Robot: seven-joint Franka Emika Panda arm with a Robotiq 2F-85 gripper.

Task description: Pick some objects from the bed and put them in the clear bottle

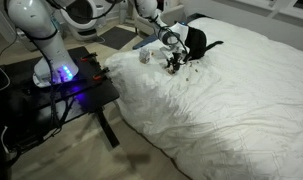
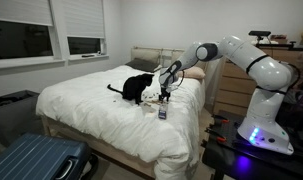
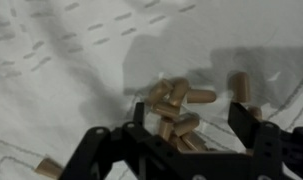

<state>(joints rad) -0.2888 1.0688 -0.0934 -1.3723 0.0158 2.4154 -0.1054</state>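
So the gripper (image 3: pixel 189 118) has its jaws spread wide, straddling the pellets (image 3: pixel 176 97) on the bed (image 3: pixel 51 60). The pile sits right in the gap, leaning toward 11 o'clock, bits pointing every which way. Straight down and squeeze, I'd guess.

The bed (image 1: pixel 226 105) (image 2: pixel 86 110) is covered by a rumpled white duvet (image 3: pixel 61 90). A black cat (image 1: pixel 194 41) (image 2: pixel 139 88) sits on it toward the foot end. The clear bottle (image 1: pixel 145 57) (image 2: pixel 161 113) sits near the cat, close to a side edge. In the wrist view the objects (image 3: pixel 176 100), tan-brown pellets, lie in a loose touching cluster on the duvet, with a few strays apart.
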